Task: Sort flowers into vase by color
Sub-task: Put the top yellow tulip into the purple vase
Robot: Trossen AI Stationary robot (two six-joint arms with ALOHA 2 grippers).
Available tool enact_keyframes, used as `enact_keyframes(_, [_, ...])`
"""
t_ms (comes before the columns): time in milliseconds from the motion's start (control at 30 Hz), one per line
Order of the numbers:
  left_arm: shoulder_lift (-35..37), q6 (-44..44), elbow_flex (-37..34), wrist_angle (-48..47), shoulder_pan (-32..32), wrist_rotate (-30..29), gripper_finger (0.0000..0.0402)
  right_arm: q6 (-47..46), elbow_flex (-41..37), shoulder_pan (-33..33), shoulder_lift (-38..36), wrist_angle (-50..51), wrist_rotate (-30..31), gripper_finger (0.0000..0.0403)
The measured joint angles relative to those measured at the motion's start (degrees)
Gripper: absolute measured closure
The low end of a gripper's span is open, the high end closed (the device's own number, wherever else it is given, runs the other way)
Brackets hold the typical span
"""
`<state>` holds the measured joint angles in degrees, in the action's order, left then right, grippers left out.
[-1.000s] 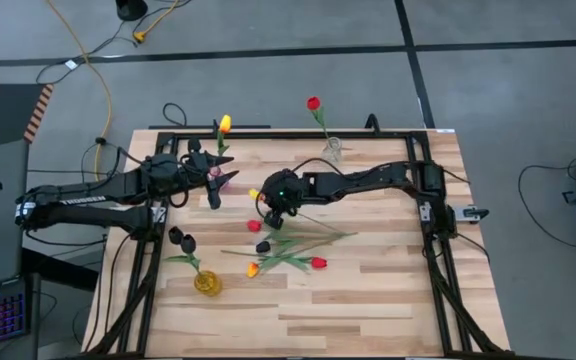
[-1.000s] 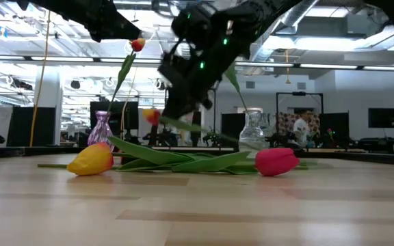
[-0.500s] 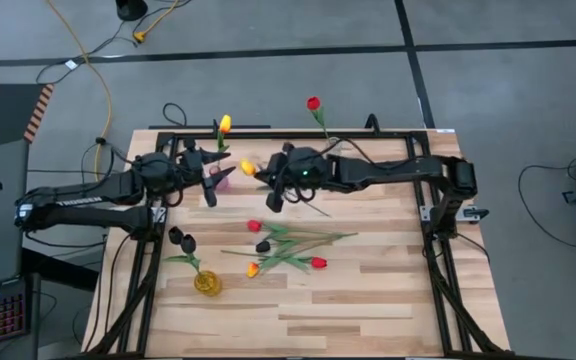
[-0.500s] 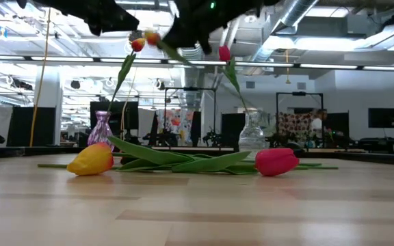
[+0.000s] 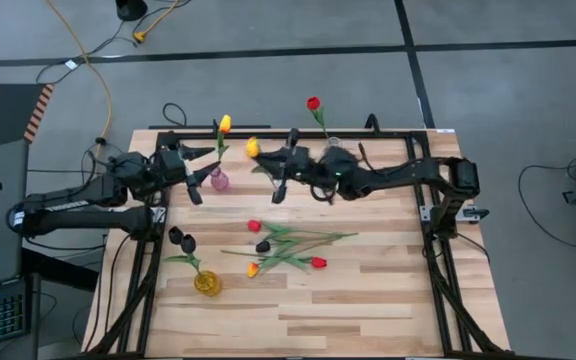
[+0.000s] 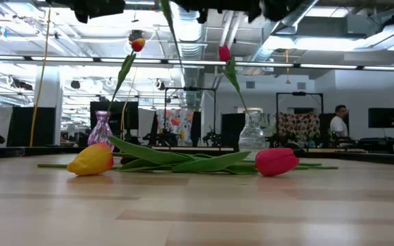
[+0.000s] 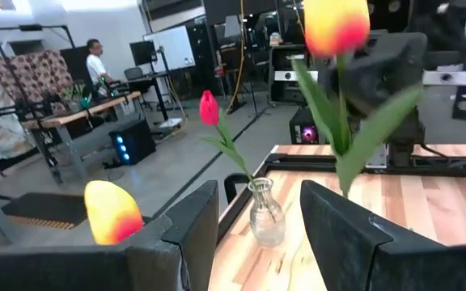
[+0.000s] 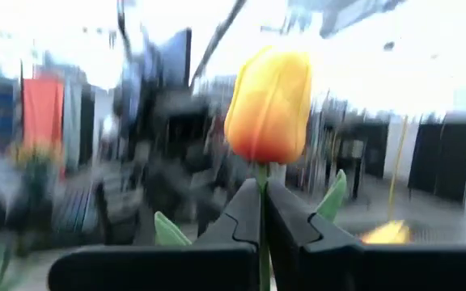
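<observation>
My right gripper (image 5: 266, 160) is high over the table's far middle, shut on a yellow-orange tulip (image 8: 269, 105) whose head (image 5: 252, 147) points up. My left gripper (image 5: 206, 168) stands open, with nothing between its fingers, beside the pink vase (image 5: 219, 181), which holds a yellow tulip (image 5: 224, 123). A clear vase (image 5: 332, 148) at the far edge holds a red tulip (image 5: 313, 103). A yellow vase (image 5: 206, 283) at the near left holds dark tulips (image 5: 180, 238). Several loose flowers (image 5: 288, 248) lie flat on the table's middle. My right gripper pinches the tulip's thin green stem (image 8: 260, 175) between its two fingers (image 8: 235, 217), just under the head. The fingers come roughly level from the table's right side and lie across the stem. The tulip stands upright, its stem and leaves (image 6: 172, 34) hanging below, clear of the table.
The black frame rail (image 5: 268, 134) runs along the table's far edge behind the vases. The near edge of the wooden table (image 5: 368, 310) is bare boards. Beyond the table, people and workbenches (image 6: 337, 126) show in the room.
My right gripper has risen from the loose flowers toward the far edge and tipped from pointing down to about level. The yellow-orange tulip has come up with it, lifted clear and turned upright. My left gripper has drawn back a little toward the table's left edge.
</observation>
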<state>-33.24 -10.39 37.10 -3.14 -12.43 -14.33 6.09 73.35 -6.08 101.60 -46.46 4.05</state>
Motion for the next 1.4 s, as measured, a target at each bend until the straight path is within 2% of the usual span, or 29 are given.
enact_keyframes(167, [1.86,-1.56,0.00,0.03,0.00,0.00,0.0237,-0.01,-4.53,-0.75,6.81,-29.01,-0.28,0.0371])
enact_keyframes(300, [2.31,-1.60,0.00,0.02,-0.02,-0.01,0.0237,-0.29,-2.61,-1.54,14.59,-42.61,-1.20,0.0369])
enact_keyframes(433, [2.28,-1.62,0.00,0.00,-0.02,-0.02,0.0237,-0.21,3.77,-2.43,19.99,-42.26,-1.80,0.0370])
enact_keyframes(600, [2.12,-1.61,0.00,-0.04,-0.02,-0.11,0.0237,-0.70,14.56,-3.18,26.58,-41.91,-6.29,0.0368])
enact_keyframes(967, [2.19,-2.32,0.00,-0.15,-0.02,-0.28,0.0237,-1.53,31.11,-4.01,35.83,-40.08,-9.22,0.0368])
enact_keyframes(1200, [2.19,-2.88,0.00,-0.05,-0.02,-2.13,0.0237,-1.12,37.36,-4.55,39.96,-37.11,-9.26,0.0368])
enact_keyframes(1400, [2.21,-4.04,0.00,0.04,-0.04,-3.04,0.0237,-1.07,37.61,-4.98,40.24,-35.88,-9.26,0.0369])
